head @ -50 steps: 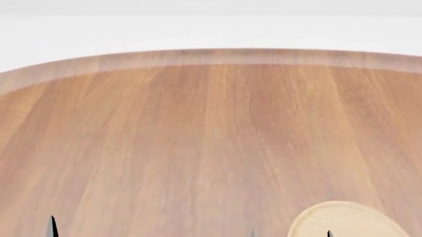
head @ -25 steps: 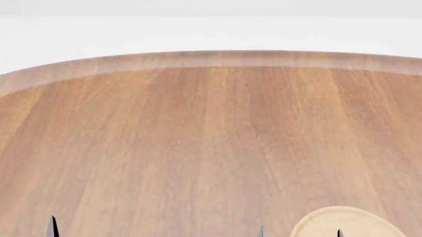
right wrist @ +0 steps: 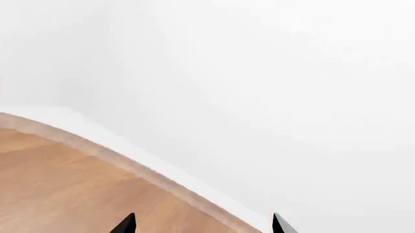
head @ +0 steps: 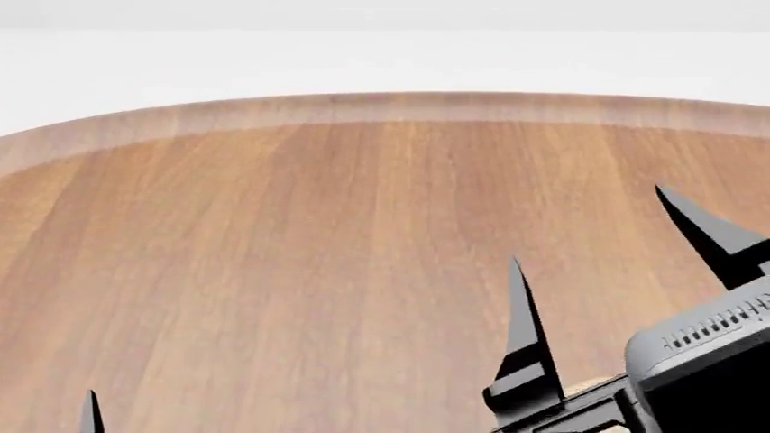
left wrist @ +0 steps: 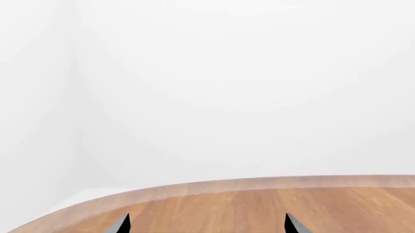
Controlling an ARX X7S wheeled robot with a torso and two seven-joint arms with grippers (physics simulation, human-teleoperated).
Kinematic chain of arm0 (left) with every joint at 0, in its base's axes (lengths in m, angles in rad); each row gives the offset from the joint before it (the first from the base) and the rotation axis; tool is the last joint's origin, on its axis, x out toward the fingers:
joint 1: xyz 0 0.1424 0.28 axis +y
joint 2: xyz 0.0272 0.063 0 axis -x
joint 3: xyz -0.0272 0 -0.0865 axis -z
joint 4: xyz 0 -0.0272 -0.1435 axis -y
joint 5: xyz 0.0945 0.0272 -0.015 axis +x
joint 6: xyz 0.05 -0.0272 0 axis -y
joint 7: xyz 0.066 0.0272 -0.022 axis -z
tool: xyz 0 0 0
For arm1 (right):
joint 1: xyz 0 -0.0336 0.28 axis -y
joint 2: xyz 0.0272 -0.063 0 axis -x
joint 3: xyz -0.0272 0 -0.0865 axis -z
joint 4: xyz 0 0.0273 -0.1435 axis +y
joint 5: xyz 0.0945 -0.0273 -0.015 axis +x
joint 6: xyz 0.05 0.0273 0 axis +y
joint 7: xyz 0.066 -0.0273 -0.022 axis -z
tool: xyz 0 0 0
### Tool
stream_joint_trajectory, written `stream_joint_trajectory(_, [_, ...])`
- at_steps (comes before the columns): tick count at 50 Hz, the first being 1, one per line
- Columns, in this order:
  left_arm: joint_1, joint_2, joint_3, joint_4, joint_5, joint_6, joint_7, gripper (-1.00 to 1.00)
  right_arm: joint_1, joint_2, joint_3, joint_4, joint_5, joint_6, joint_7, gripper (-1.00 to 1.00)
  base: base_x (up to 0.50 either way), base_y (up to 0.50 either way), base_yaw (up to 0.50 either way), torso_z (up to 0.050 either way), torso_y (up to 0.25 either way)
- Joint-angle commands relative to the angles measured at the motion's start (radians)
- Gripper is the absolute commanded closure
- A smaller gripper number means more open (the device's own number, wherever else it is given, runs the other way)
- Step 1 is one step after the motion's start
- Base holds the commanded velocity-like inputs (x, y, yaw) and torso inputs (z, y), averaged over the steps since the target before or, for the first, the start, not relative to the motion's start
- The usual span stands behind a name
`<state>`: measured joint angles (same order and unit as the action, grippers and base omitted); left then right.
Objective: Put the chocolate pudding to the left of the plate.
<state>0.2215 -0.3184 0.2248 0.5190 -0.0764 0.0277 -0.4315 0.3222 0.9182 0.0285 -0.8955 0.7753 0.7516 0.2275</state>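
The chocolate pudding shows in no view. My right gripper (head: 590, 225) is raised over the right part of the wooden table (head: 301, 271), open, with nothing between its two dark fingers. It covers the plate, of which only a pale sliver (head: 585, 386) shows under its body. In the right wrist view the right gripper (right wrist: 203, 225) points past the table's curved edge toward the white wall. Of my left gripper only one fingertip (head: 93, 413) shows low at the head view's left. The left wrist view shows the left gripper (left wrist: 206, 225) open, its tips wide apart over bare wood.
The table's rounded far edge (head: 385, 106) runs across the head view, with a white wall behind it. The same edge (left wrist: 259, 183) curves past in the left wrist view.
My right gripper has risen from the bottom edge high into the head view and now hides most of the plate. The left fingertip has stayed put.
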Motion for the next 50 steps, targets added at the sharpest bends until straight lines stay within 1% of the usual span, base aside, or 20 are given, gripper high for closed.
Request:
stream_joint_trajectory(1, [-0.009,-0.004,0.001,0.002,-0.007,-0.013,-0.003,-1.0,0.19,0.37,0.006,0.066,0.364,0.187,-0.427,-1.0,0.0,0.0,0.0,0.0,0.0])
stream_joint_trajectory(2, [-0.008,-0.005,0.0,0.002,-0.009,-0.012,-0.003,-1.0,0.17,0.386,-0.011,0.07,0.326,0.181,-0.466,-1.0,0.0,0.0,0.0,0.0,0.0])
stream_joint_trajectory(3, [-0.009,-0.005,0.001,0.001,-0.008,-0.012,-0.004,-1.0,0.105,0.438,-0.019,0.061,0.289,0.159,-0.552,-1.0,0.0,0.0,0.0,0.0,0.0])
stream_joint_trajectory(4, [-0.009,-0.005,0.001,0.005,-0.009,-0.015,-0.004,-1.0,0.041,0.466,-0.006,0.058,0.259,0.139,-0.582,-1.0,0.0,0.0,0.0,0.0,0.0])
stream_joint_trajectory(5, [-0.011,-0.005,0.001,0.002,-0.011,-0.014,-0.003,-1.0,-0.051,0.502,-0.008,0.049,0.169,0.101,-0.611,-1.0,0.0,0.0,0.0,0.0,0.0])
stream_joint_trajectory(6, [-0.013,-0.005,0.002,-0.002,-0.01,-0.013,-0.003,-1.0,-0.1,0.51,0.015,0.053,0.16,0.092,-0.615,-1.0,0.0,0.0,0.0,0.0,0.0])
stream_joint_trajectory(7, [-0.014,-0.005,0.004,-0.004,-0.011,-0.015,-0.003,-1.0,-0.209,0.533,0.052,0.038,0.103,0.069,-0.662,-1.0,0.0,0.0,0.0,0.0,0.0])
stream_joint_trajectory(8, [-0.013,-0.005,0.004,-0.001,-0.011,-0.016,-0.003,-1.0,-0.294,0.515,0.136,0.021,0.071,0.081,-0.701,-1.0,0.0,0.0,0.0,0.0,0.0])
stream_joint_trajectory(10, [-0.011,-0.007,0.003,0.002,-0.012,-0.015,-0.004,-1.0,-0.505,0.433,0.333,-0.042,-0.083,0.106,-0.867,-1.0,0.0,0.0,0.0,0.0,0.0])
stream_joint_trajectory(13, [-0.013,-0.007,0.005,-0.003,-0.011,-0.012,-0.005,-1.0,-0.611,0.402,0.392,-0.074,-0.174,0.093,-0.949,-1.0,0.0,0.0,0.0,0.0,0.0])
stream_joint_trajectory(15, [-0.015,-0.006,0.007,-0.004,-0.01,-0.013,-0.006,-1.0,-0.578,0.449,0.333,-0.062,-0.119,0.133,-0.914,-1.0,0.0,0.0,0.0,0.0,0.0])
stream_joint_trajectory(17, [-0.015,-0.007,0.006,-0.004,-0.011,-0.014,-0.007,-1.0,-0.572,0.461,0.299,-0.059,-0.14,0.104,-0.898,-1.0,0.0,0.0,0.0,0.0,0.0])
stream_joint_trajectory(20, [-0.017,-0.007,0.007,-0.009,-0.012,-0.012,-0.008,-1.0,-0.612,0.454,0.293,-0.055,-0.188,0.079,-0.921,-1.0,0.0,0.0,0.0,0.0,0.0])
stream_joint_trajectory(23, [-0.014,-0.009,0.008,-0.009,-0.011,-0.01,-0.009,-1.0,-0.635,0.442,0.207,-0.017,-0.255,0.007,-0.896,-1.0,0.0,0.0,0.0,0.0,0.0])
stream_joint_trajectory(29, [-0.016,-0.008,0.015,-0.014,-0.005,-0.01,-0.012,-1.0,-0.589,0.432,0.064,0.04,-0.296,-0.05,-0.878,-1.0,0.0,0.0,0.0,0.0,0.0])
stream_joint_trajectory(32, [-0.015,-0.009,0.015,-0.013,-0.004,-0.009,-0.013,-1.0,-0.586,0.43,0.043,0.052,-0.314,-0.064,-0.879,-1.0,0.0,0.0,0.0,0.0,0.0])
stream_joint_trajectory(38, [-0.019,-0.008,0.022,-0.022,0.0,-0.007,-0.015,-1.0,-0.583,0.408,0.076,0.092,-0.299,-0.083,-0.889,-1.0,0.0,0.0,0.0,0.0,0.0])
stream_joint_trajectory(41, [-0.022,-0.008,0.024,-0.025,-0.001,-0.009,-0.014,-1.0,-0.557,0.4,0.021,0.145,-0.348,-0.13,-0.896,-1.0,0.0,0.0,0.0,0.0,0.0])
stream_joint_trajectory(45, [-0.023,-0.009,0.027,-0.025,0.001,-0.01,-0.015,-1.0,-0.466,0.372,-0.055,0.195,-0.37,-0.138,-0.917,-1.0,0.0,0.0,0.0,0.0,0.0])
stream_joint_trajectory(50, [-0.024,-0.01,0.03,-0.025,0.001,-0.012,-0.017,-1.0,-0.413,0.345,-0.113,0.222,-0.4,-0.138,-0.931,-1.0,0.0,0.0,0.0,0.0,0.0])
